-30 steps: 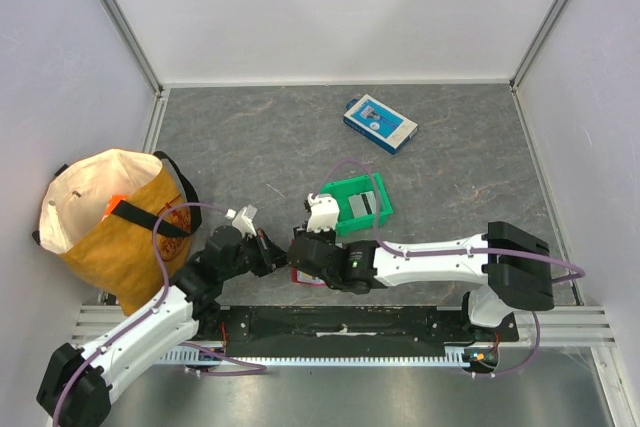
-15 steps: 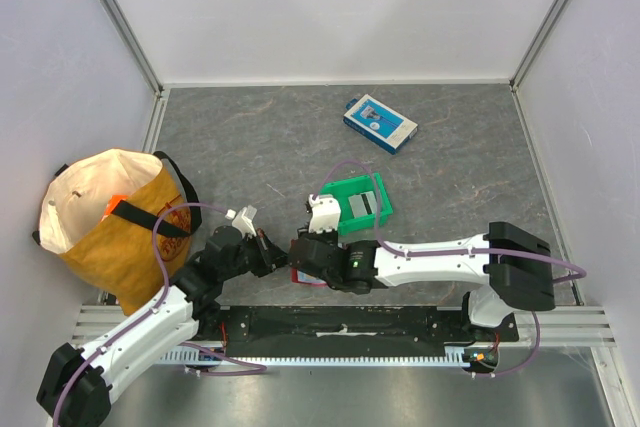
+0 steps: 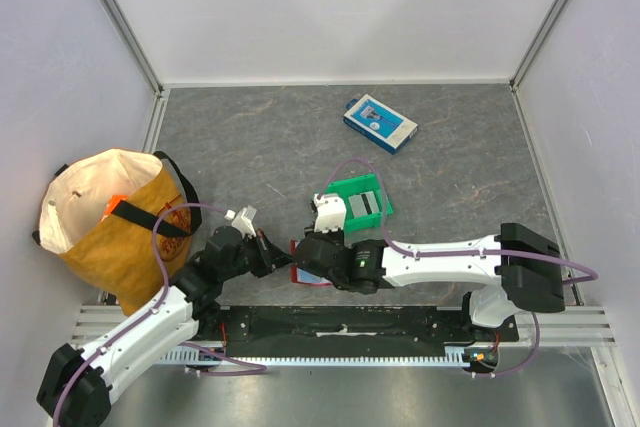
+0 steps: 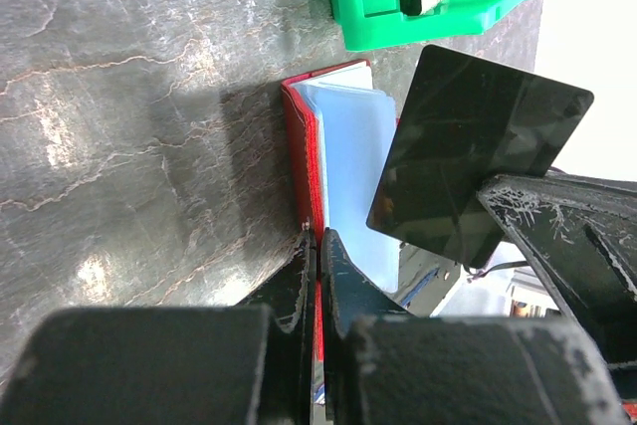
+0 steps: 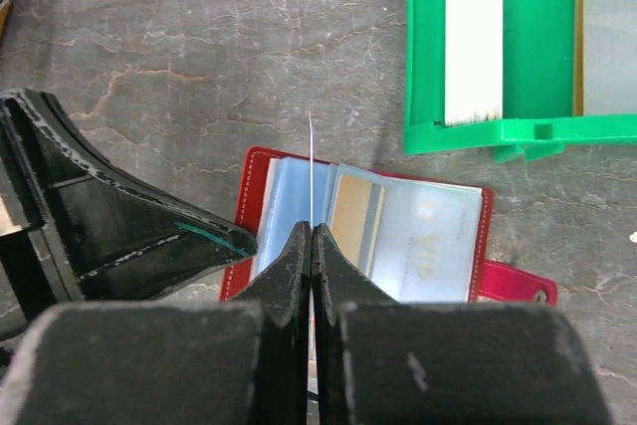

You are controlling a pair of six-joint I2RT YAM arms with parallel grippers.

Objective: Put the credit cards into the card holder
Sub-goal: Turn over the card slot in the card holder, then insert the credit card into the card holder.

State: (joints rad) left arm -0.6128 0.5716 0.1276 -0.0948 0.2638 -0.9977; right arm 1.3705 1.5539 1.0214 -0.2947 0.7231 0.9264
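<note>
The red card holder (image 5: 261,194) lies open on the table, its clear sleeves showing. A tan-yellow credit card (image 5: 353,221) sits in one sleeve, and a pale card marked VIP (image 5: 430,244) in the one beside it. My left gripper (image 4: 317,236) is shut on the holder's red cover (image 4: 302,146) at its edge. My right gripper (image 5: 312,229) is shut on a black credit card (image 4: 478,156), held upright over the open sleeves. That card shows only as a thin edge (image 5: 311,166) in the right wrist view.
A green bin (image 3: 362,202) stands just beyond the holder, with a white card (image 5: 473,37) and a grey card (image 5: 607,42) upright in it. A blue-and-white box (image 3: 380,123) lies farther back. A tan bag (image 3: 110,222) stands at the left edge.
The right arm has shifted slightly to the right with the black card still in its grip. The left arm has stayed still on the holder.
</note>
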